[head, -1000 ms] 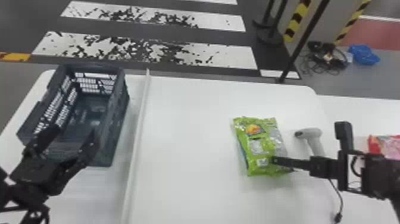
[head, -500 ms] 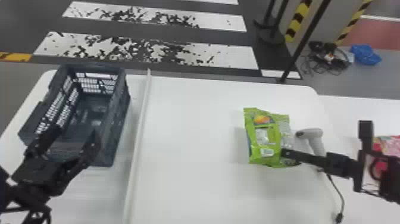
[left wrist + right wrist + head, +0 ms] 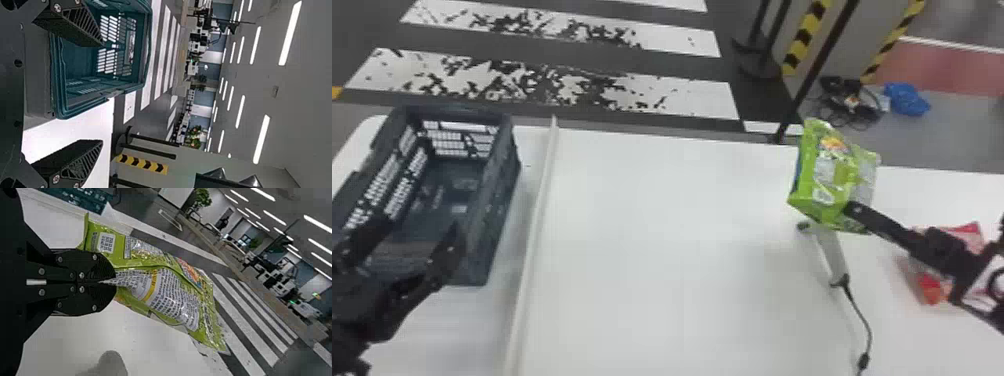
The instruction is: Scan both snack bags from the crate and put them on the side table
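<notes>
Head view: the right gripper (image 3: 854, 209), entering from the right edge, grips the green snack bag (image 3: 832, 175) at right of centre, in the upper half of the frame. The bag hides part of the far edge of the white table (image 3: 672, 225), and its lower edge overlaps the head of the pale handheld scanner (image 3: 831, 252), whose dark cable (image 3: 867, 325) runs to the bottom of the frame. At far right, a red packet (image 3: 932, 292) is partly hidden behind the right arm. The dark crate (image 3: 499, 210) occupies the left of the frame, beside a long white strip (image 3: 536, 215); in front of it is the left gripper (image 3: 418, 230), its fingers spread apart with nothing between them.

Left wrist view: the two fingers stand well apart, one overlapping the crate.

Right wrist view: the fingers are closed together on one end of the green bag, which displays printed panels and a square code.
</notes>
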Controlling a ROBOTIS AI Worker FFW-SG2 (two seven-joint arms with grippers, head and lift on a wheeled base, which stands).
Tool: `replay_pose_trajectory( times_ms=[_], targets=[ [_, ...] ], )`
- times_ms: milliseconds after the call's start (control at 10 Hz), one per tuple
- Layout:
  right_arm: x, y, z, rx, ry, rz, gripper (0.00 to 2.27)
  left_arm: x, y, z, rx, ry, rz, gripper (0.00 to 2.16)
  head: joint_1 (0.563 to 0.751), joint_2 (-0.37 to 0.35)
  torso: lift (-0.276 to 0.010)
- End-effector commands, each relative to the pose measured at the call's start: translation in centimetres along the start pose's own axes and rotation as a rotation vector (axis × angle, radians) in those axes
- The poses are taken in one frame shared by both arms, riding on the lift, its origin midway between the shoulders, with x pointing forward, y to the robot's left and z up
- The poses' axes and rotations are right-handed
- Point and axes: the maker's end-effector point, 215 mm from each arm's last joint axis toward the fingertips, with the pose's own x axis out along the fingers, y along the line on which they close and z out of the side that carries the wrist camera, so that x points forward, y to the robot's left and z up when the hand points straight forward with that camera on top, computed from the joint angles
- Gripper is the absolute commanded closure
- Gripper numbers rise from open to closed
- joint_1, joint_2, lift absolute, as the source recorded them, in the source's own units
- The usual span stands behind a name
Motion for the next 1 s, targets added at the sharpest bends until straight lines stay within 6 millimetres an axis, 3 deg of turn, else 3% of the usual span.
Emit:
replay_pose_trajectory(
  times_ms=[0,200,300,600,700,800,900],
  targets=[
    [-1.9,-2.9,3.1,-0.01,-0.126,-0.086,2.26,0.0,-0.1,0.1,0.001,-0.003,-0.002,0.12,0.695,-0.231,-0.087],
    [-4.5,-8.9,5.9,0.022,-0.27,-0.258,2.26,0.0,-0.1,0.1,0.0,-0.002,-0.002,0.12,0.695,-0.315,-0.087],
    [-5.3,-11.6,6.2,0.047,-0.307,-0.334,2.26,0.0,-0.1,0.1,0.0,-0.002,-0.002,0.12,0.695,-0.35,-0.087],
    [-7.9,-19.0,6.1,0.104,-0.387,-0.552,2.26,0.0,-0.1,0.3,0.001,-0.006,-0.003,0.12,0.695,-0.35,-0.087],
    [-8.4,-20.5,6.2,0.109,-0.404,-0.588,2.04,0.0,-0.1,0.3,0.001,-0.006,-0.003,0.12,0.695,-0.35,-0.087],
    [-8.3,-21.2,5.9,0.113,-0.403,-0.599,1.52,0.0,-0.1,0.2,0.001,-0.005,-0.003,0.12,0.695,-0.35,-0.087],
    [-8.6,-21.7,6.2,0.107,-0.421,-0.616,0.19,0.0,-0.2,0.4,0.003,-0.007,-0.005,0.12,0.695,-0.35,-0.087]
  ],
)
